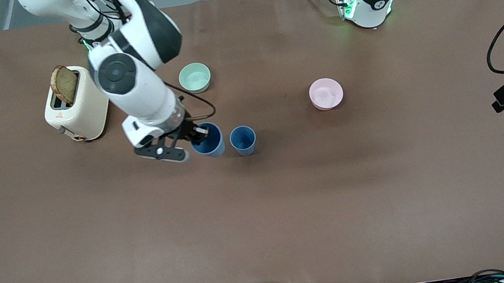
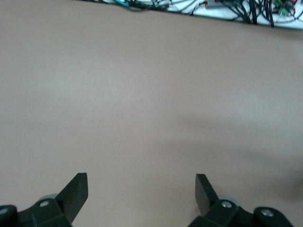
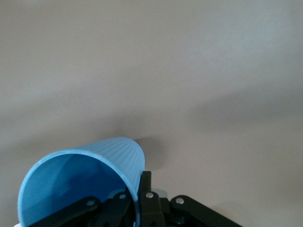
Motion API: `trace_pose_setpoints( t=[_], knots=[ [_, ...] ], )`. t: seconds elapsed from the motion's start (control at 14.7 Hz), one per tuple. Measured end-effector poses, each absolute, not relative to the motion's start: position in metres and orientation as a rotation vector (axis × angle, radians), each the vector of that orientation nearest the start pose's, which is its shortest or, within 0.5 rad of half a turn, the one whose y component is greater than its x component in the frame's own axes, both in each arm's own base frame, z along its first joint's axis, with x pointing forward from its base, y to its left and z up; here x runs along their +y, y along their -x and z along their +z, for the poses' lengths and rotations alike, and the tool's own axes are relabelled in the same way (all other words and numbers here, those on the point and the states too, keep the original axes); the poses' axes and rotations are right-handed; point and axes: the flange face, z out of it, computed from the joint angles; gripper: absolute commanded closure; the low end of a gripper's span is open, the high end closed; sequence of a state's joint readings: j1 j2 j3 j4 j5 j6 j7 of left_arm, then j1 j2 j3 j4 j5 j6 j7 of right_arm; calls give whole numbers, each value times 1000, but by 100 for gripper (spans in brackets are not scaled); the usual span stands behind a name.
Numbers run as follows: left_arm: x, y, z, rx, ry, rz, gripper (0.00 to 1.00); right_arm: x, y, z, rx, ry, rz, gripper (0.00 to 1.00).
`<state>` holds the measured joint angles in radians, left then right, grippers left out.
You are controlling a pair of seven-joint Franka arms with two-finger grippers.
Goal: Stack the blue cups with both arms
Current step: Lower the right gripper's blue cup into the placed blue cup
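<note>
Right gripper point(image 1: 194, 138) clamped on one blue cup's point(image 1: 209, 140) rim beside second cup point(image 1: 243, 140), left gripper point(image 2: 141, 189) gaping idle, stacking undone.

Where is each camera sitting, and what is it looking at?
Front view: high across the table, facing both arms; right gripper pinches a blue cup by its rim, beside the second blue cup.
Left wrist view: on the waiting left arm, above bare table; open left gripper shows.
Right wrist view: on the right arm; its fingers grip the cup's rim.
Front and right wrist views share that cup.
</note>
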<state>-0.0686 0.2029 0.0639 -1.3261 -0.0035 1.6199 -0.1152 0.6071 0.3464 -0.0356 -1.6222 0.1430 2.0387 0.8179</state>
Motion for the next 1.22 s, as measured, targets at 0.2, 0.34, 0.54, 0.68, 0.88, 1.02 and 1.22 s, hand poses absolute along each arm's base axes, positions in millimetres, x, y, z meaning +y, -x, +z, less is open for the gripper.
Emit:
trace_pose_setpoints(
  t=[0.2, 0.34, 0.54, 0.68, 0.88, 1.02, 1.22],
  knots=[
    [-18, -615, 619, -102, 3136, -109, 0, 389, -539, 388, 453, 2964, 6, 100],
    [-32, -605, 614, -57, 3144, -113, 0, 401, -527, 371, 448, 2974, 19, 100],
    [-35, -587, 604, -44, 3148, -124, 0, 421, -511, 359, 464, 2973, 23, 99],
    [-28, -584, 606, -60, 3147, -147, 0, 429, -505, 353, 483, 2975, 31, 98],
    [-24, -587, 613, -68, 3146, -186, 0, 431, -502, 347, 500, 2978, 41, 77],
    [-26, -586, 616, -63, 3146, -172, 0, 430, -504, 343, 503, 2983, 39, 31],
    [-26, -585, 621, -61, 3146, -173, 0, 427, -508, 343, 505, 2988, 20, 21]
  ],
)
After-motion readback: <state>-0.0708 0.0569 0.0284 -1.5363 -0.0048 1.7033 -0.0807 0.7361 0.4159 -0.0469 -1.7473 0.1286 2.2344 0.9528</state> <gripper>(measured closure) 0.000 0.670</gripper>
